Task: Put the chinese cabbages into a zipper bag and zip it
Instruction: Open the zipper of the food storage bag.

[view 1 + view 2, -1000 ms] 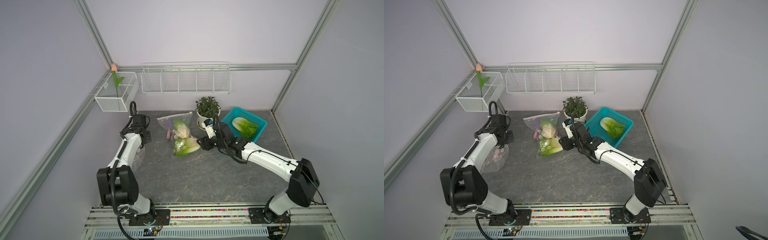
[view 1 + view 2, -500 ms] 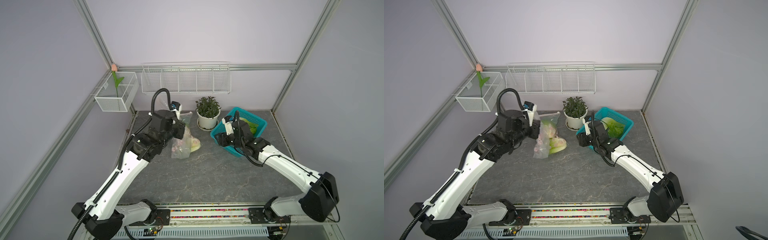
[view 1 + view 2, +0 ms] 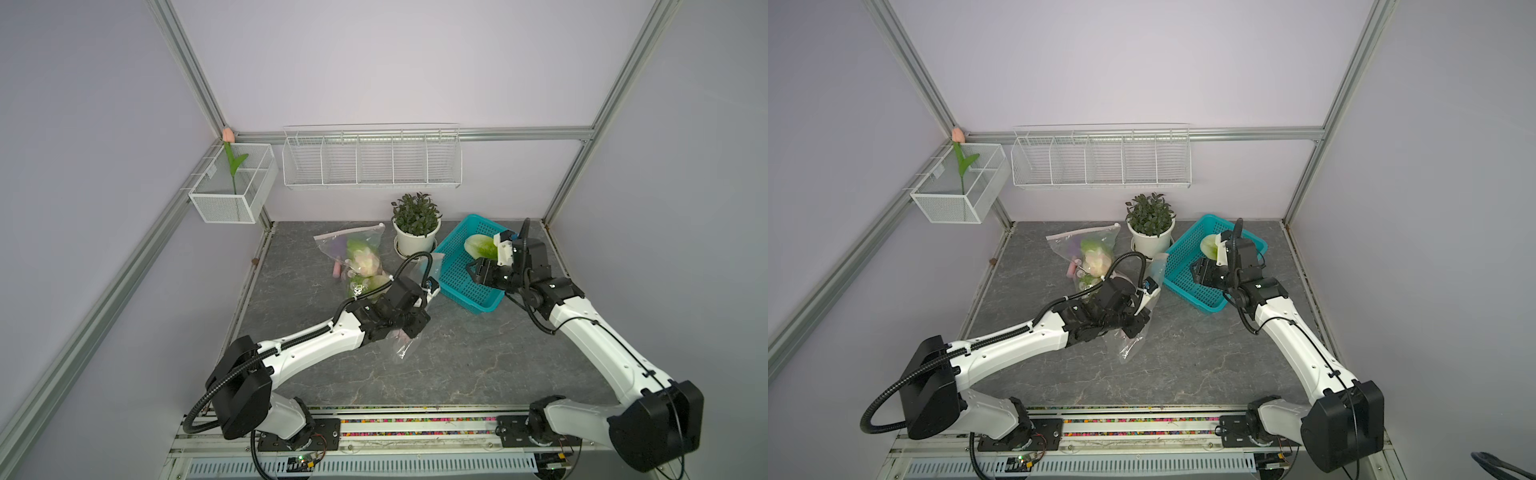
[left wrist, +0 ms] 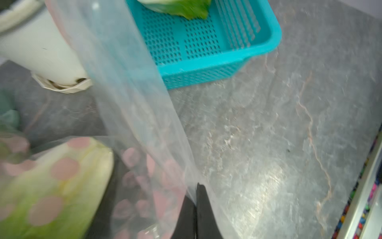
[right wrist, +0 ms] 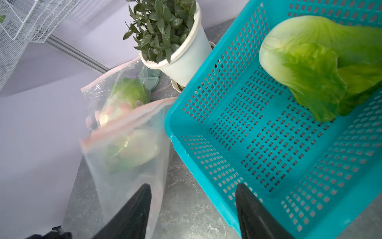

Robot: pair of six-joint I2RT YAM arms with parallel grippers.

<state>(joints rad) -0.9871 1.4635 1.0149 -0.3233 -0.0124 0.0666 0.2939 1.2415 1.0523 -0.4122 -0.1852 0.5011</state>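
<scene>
- Big shuffle in the last second. The left gripper (image 4: 196, 196) was tucked back at the left edge of the counter (image 3: 457, 365). Now it's out in the middle, jaws clenched on a clear bag (image 4: 132, 107) that hangs just beside the basket (image 3: 459, 274), at its near left corner.
- That bag looks empty to me, with the zip strip up top. Can't tell if the mouth is actually open.
- The right gripper (image 5: 192, 190) was over by the filled bag (image 3: 353, 249) a second ago. It has since swung over the basket with its jaws spread wide, holding nothing.
- The last cabbage (image 5: 310, 68) lies at the back end of the basket, ahead of those fingers and not touched.
- The two other cabbages (image 3: 365, 262) sit in plastic near the back edge, left of the potted plant (image 3: 415, 232).
- My read: this is the setup for cabbage number three. One arm holds the bag, the other fetches, then the zip gets closed.
- My worry is that a floppy bag pinched at one spot may not stay open for the drop.
</scene>
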